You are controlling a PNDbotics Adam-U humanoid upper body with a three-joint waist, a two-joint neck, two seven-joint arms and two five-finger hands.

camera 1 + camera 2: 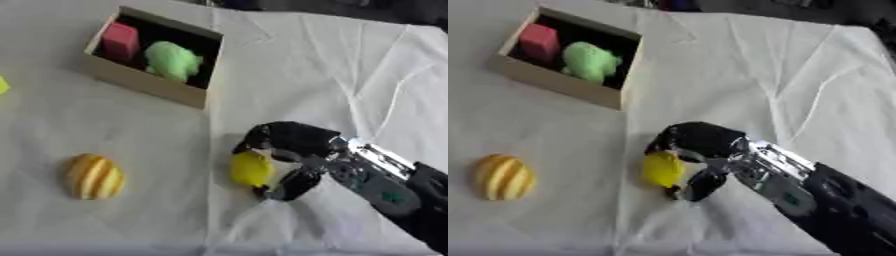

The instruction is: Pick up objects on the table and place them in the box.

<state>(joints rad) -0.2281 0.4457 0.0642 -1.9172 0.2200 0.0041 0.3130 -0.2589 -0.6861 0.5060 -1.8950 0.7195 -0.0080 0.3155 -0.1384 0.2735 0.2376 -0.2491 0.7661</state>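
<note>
The robot's right hand (289, 150) is glossy black, with thick rounded fingers (296, 185) and a bulky, smooth back. Behind it the wrist (372, 157) is a shiny silver metal block that catches bright highlights, joined to a dark grey section that carries a small green mark (391, 196). Past that, toward the near right corner, the forearm (855, 210) is a wide matt black casing.
</note>
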